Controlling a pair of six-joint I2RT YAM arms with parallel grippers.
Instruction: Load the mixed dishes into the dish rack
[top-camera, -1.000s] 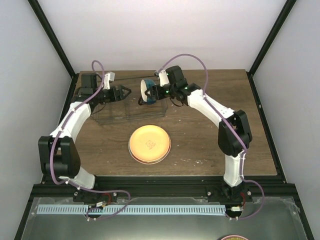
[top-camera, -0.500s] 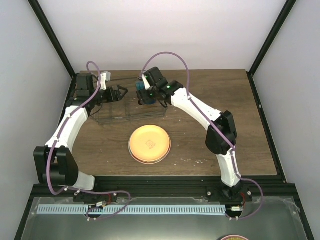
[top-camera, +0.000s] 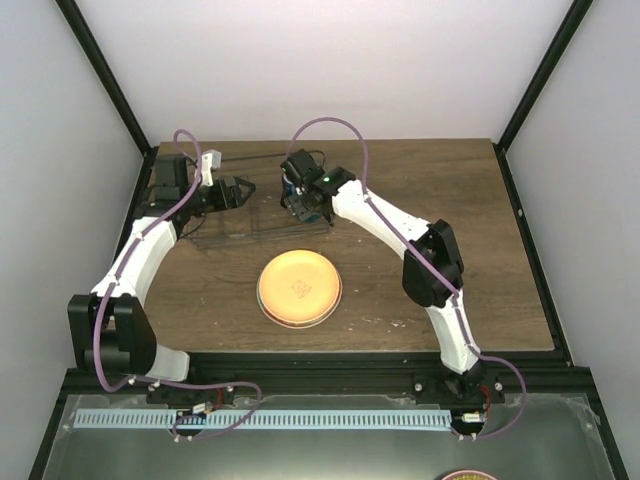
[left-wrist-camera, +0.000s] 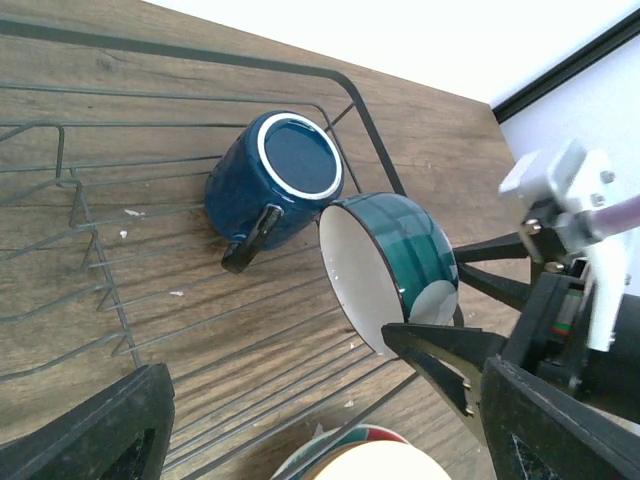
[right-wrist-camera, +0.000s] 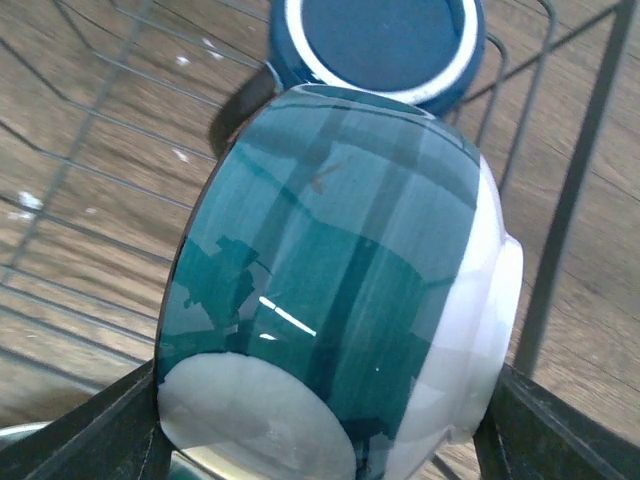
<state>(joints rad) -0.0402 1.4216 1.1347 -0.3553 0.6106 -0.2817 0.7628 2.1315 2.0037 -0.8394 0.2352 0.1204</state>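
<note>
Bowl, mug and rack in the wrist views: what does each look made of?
Bowl: likely glazed ceramic; glossy teal-and-white surface with sharp reflections.
Mug: likely glazed ceramic too; shiny dark blue, white ring at one end.
Rack: thin dark wire, probably coated metal; matte, can't confirm.

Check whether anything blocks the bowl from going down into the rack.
Nothing visible lies beneath the bowl, only bare wires of the dish rack. The dark blue mug stands upside down close against the bowl's rim, crowding that side.
</note>
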